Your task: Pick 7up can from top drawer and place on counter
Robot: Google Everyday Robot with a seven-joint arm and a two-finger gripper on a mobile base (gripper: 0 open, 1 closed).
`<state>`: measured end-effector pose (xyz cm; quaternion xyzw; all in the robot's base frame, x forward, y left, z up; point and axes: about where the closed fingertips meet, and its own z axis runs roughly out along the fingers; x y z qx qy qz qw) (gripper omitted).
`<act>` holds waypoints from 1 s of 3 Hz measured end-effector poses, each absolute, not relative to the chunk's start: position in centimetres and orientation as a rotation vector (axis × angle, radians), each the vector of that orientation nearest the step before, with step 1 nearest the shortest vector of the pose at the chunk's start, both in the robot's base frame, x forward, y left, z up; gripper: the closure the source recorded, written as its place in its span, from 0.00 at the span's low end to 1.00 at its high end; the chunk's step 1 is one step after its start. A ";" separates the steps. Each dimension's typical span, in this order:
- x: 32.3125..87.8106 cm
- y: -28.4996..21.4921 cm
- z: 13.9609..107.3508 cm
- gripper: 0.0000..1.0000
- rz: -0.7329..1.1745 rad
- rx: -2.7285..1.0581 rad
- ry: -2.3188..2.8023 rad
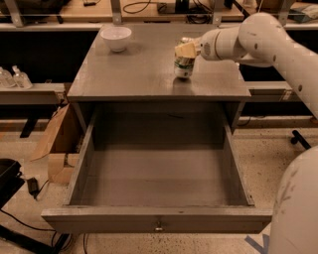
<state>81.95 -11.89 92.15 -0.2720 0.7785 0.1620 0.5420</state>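
The 7up can, whitish with green markings, is held just above the grey counter, right of centre and a little back from the front edge. My gripper reaches in from the right on the white arm, and its tan fingers are closed around the can's upper part. The top drawer is pulled fully open below the counter. Its grey inside holds nothing, and its small metal knob sits at the centre of the front panel.
A white bowl stands at the counter's back left. A wooden workbench with cables runs behind. A cardboard box stands on the floor to the left. Part of my white body fills the lower right.
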 end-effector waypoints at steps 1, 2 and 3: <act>81.8 -12.8 89.1 1.00 0.351 -0.630 1.838; 81.8 -12.8 89.5 0.83 0.351 -0.630 1.838; 81.8 -12.8 89.5 0.60 0.351 -0.630 1.838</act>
